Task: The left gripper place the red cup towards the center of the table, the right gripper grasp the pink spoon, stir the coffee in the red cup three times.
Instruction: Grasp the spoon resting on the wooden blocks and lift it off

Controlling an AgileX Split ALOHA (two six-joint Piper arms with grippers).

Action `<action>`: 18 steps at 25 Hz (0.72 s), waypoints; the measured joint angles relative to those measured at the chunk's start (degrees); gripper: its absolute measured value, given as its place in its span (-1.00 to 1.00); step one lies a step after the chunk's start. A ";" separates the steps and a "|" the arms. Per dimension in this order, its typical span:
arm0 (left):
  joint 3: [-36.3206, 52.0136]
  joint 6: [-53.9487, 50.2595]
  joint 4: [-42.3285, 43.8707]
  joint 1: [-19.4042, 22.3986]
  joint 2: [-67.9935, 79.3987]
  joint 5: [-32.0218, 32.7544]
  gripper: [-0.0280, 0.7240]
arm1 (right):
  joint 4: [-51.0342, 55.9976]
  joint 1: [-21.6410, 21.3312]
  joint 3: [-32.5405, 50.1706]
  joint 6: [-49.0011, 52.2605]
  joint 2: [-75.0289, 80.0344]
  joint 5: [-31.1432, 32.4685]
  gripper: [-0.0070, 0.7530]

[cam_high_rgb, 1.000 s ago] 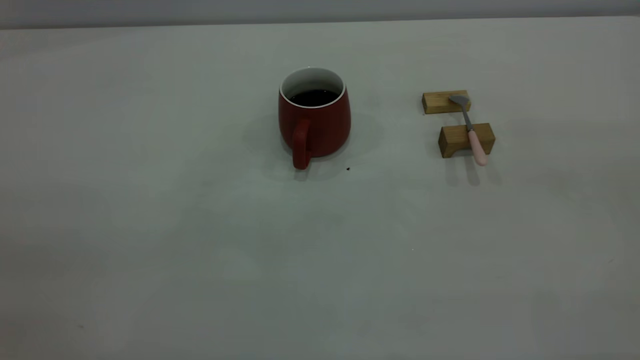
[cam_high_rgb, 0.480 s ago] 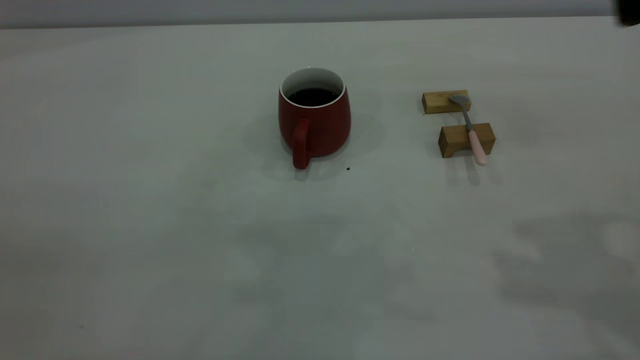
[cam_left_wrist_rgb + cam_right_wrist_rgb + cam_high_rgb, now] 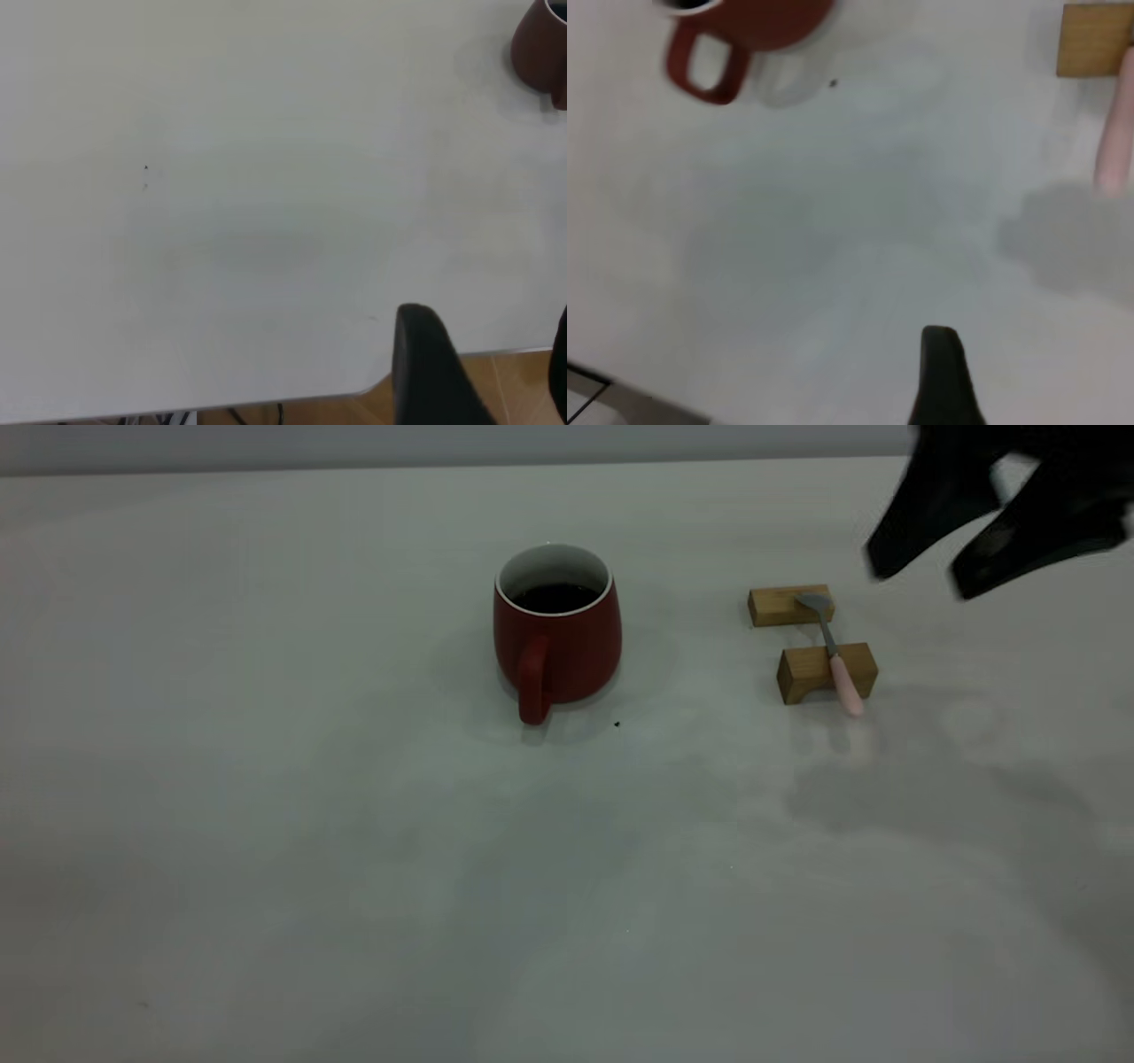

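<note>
Right gripper [image 3: 917, 584] has swung into view above the pink spoon [image 3: 839, 655], jaws apart; red cup [image 3: 556, 631] unmoved. We judge spoon pickup imminent.

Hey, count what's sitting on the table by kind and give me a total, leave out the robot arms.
Red cup with coffee: 1
Pink spoon: 1
Wooden blocks under the spoon: 2
Total on the table: 4
</note>
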 joint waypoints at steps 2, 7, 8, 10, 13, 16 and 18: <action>0.00 0.00 0.00 0.00 0.00 0.00 0.16 | -0.82 0.11 -3.22 0.35 4.79 0.00 0.55; 0.00 0.00 0.00 0.00 0.00 0.00 0.16 | -7.70 0.89 -12.02 6.47 14.27 1.83 0.55; 0.00 0.00 0.00 0.00 0.00 0.00 0.16 | -9.02 1.02 -13.81 7.67 15.44 2.71 0.55; 0.00 0.00 0.00 0.00 0.00 0.00 0.16 | -11.74 1.35 -16.81 9.90 17.81 4.08 0.55; 0.00 0.00 0.00 0.00 0.00 0.00 0.16 | -14.83 1.91 -20.46 12.34 20.65 4.79 0.55; 0.00 0.00 0.00 0.00 0.00 0.00 0.16 | -16.74 2.11 -23.10 14.48 23.49 5.02 0.55; 0.00 0.00 0.00 0.00 0.00 0.00 0.16 | -17.57 2.11 -24.25 15.12 25.22 5.08 0.55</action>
